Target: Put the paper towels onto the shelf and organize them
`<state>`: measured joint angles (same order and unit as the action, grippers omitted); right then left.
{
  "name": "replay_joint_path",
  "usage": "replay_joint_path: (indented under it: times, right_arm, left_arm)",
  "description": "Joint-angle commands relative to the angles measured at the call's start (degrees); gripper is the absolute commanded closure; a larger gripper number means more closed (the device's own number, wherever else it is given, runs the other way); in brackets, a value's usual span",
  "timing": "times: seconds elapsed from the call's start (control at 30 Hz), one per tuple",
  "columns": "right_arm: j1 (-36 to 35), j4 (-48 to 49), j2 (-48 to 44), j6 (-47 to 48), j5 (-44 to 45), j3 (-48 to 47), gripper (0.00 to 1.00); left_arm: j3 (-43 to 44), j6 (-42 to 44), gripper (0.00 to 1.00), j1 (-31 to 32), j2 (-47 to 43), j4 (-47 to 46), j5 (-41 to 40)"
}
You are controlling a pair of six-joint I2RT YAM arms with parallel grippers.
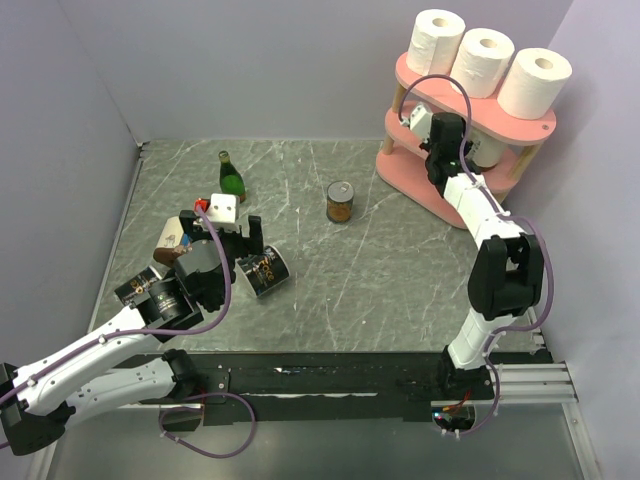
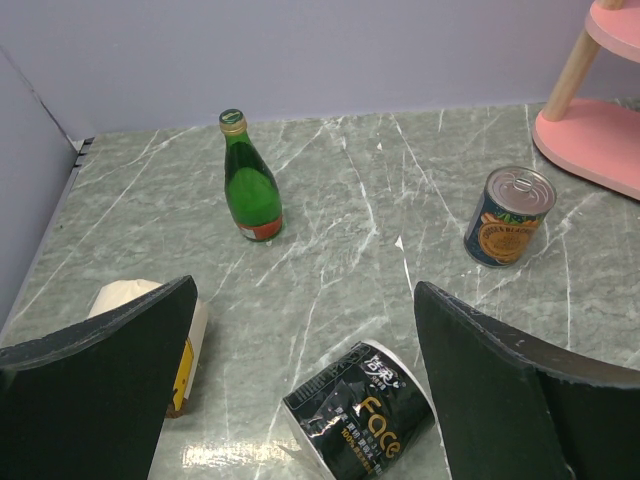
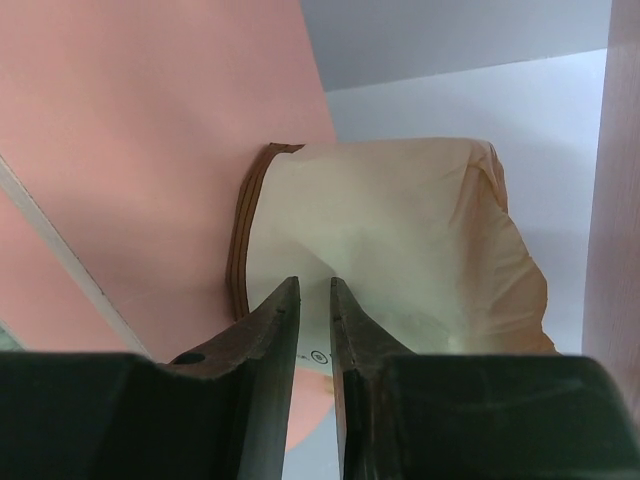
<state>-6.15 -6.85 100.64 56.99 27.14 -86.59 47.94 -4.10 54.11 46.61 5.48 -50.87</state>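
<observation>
Shut tight, right gripper (image 3: 313, 284) has its jaws nearly touching w/ only a thin slit between them and nothing seen pinched. It sits in among the tiers of the pink three-tier shelf w/ oval boards and pale wooden posts (image 1: 505, 122). In the top view its fingertips are hidden behind the wrist and a purple cable, so the exact tier is hard to call. The right wrist view is mostly pink board, and just past the fingertips is a cream soft-wrapped bundle w/ a brown rim (image 3: 400, 230). The bundle's lower part is cut off by the fingers; can't tell what it is or whether the tips touch it.

Three plain white cylindrical paper towels (image 1: 482, 60), hollow cores up, stand in a row close side by side on the shelf's top board.

Left gripper (image 2: 305, 292) is spread wide and holds nothing, hovering high over the grey marble-look table (image 2: 350, 170). A black printed cylindrical pack marked "Face" (image 2: 360, 412) lies on its side below the gap, its bottom clipped by the frame edge. A cream wrapped item w/ a yellow label (image 2: 128, 296) is mostly hidden behind one finger. Farther off stand a green glass bottle w/ gold cap (image 2: 250, 185) and a printed tin can w/ pull-tab (image 2: 508, 217), both upright, the can near the shelf's bottom board.
</observation>
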Motion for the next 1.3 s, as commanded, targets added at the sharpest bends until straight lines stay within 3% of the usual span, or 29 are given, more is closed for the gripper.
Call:
replay_joint_path:
  times: [0.0,0.2,0.4,0.5,0.53,0.63,0.7,0.73,0.8,1.07,1.17,1.27]
  right_arm:
    - [0.18,1.05,-2.11,-1.79,0.73,-2.18,0.74]
    - [-3.25,-4.20,-9.31,-8.72,-8.99,1.07,0.69]
    - [-8.87,-6.16,-20.38,-23.40,-18.87,5.63,0.61]
    - [-12.03,-4.93,-26.09,-29.12,-20.19,9.85,0.47]
    - [-12.74,-5.36,-28.63,-31.74,-20.71,10.73,0.38]
    - [-16.34,-5.37,-33.82,-35.36,-21.24,14.59,0.23]
    - [-19.06,-3.97,-36.90,-36.86,-21.68,18.81,0.16]
    - [-19.68,-3.26,-39.79,-38.78,-22.47,21.43,0.08]
    - [-21.17,-2.20,-42.53,-40.90,-26.33,23.56,0.00]
    - [-23.11,-2.20,-50.80,-49.78,-33.28,30.51,0.00]
    - [-23.38,-1.59,-52.74,-51.10,-33.73,32.71,0.00]
    - [-23.38,-2.37,-53.27,-55.57,-32.68,33.32,0.00]
  left_arm:
    - [2.15,-0.03,0.04,0.30,-0.56,-0.82,-0.46]
    - [1.80,-0.21,0.04,0.30,0.41,-0.64,-2.29]
    - [3.73,-10.45,0.04,0.21,2.34,3.56,-5.64]
    - [6.02,-19.15,0.04,-1.63,2.26,10.40,-4.24]
    - [6.54,-21.63,0.04,-2.77,2.00,12.26,-2.67]
    - [6.38,-30.07,0.04,-9.96,-0.28,18.23,1.72]
    - [5.67,-32.71,0.04,-17.43,-2.92,19.04,8.75]
    - [5.15,-32.99,0.04,-22.07,-3.62,19.13,11.30]
    - [5.14,-33.52,0.04,-25.70,-4.69,19.75,15.18]
    - [10.76,-37.47,0.03,-40.12,4.87,29.32,20.89]
    - [11.21,-38.44,0.04,-45.57,7.08,29.07,27.56]
    - [9.28,-34.95,0.01,-46.72,7.27,25.39,37.83]
